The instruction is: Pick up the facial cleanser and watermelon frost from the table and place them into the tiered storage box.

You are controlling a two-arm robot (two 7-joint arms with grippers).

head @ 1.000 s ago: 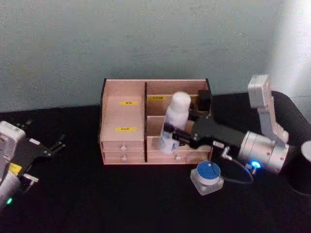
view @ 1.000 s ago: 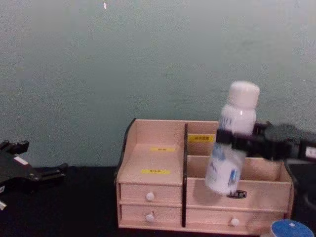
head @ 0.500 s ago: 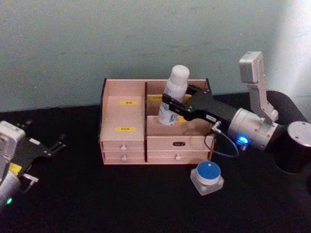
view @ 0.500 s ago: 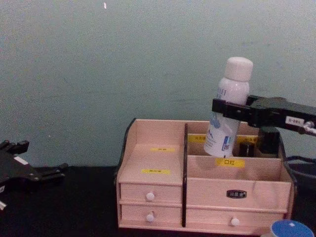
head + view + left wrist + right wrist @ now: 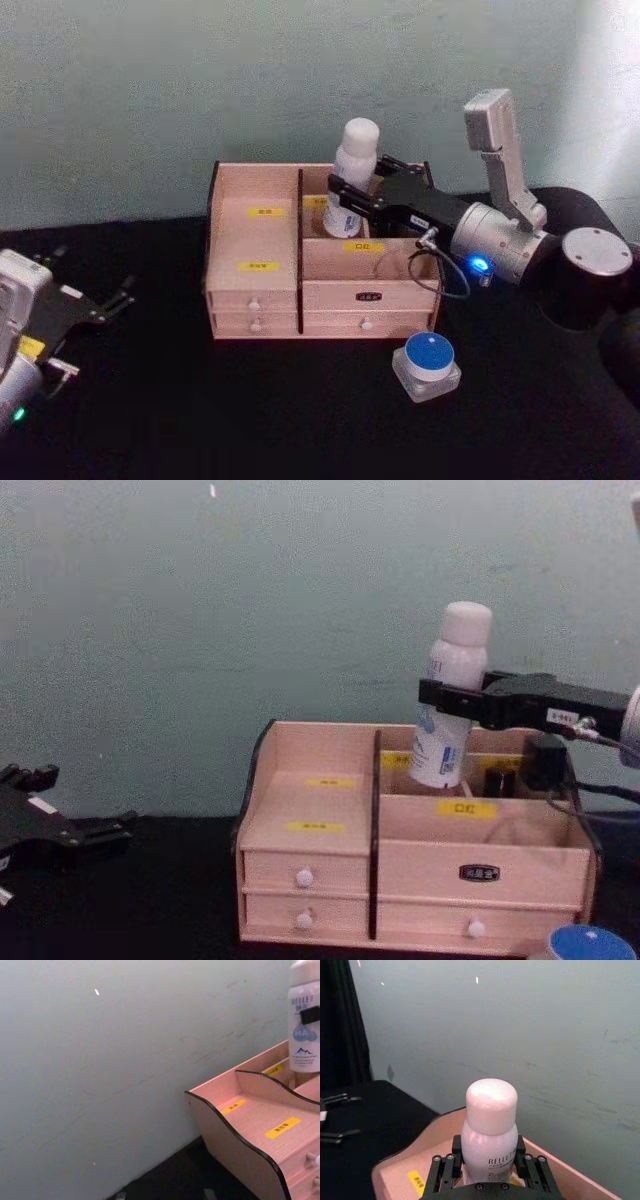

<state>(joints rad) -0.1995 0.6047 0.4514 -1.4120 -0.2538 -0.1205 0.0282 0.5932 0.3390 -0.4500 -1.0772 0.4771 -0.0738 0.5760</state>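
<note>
right claw (image 5: 348, 203) pinched facial cleanser (image 5: 355, 160) upright, lower end inside rear right compartment of tiered storage box (image 5: 255, 240). watermelon frost (image 5: 427, 362) sat on worktop (image 5: 250, 420) before it. left claw (image 5: 120, 295) parked far left, seemingly spread.

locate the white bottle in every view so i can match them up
Head: white bottle upper centre, at the tiered storage box's rear right compartment, held in the right gripper's jaws.
Chest: white bottle right of centre, rising above the back tier.
Left wrist: white bottle top right corner.
Right wrist: white bottle bottom centre, cap nearest.
Shared landmark: the box's yellow labels. The left gripper sits parked far left in head view.
</note>
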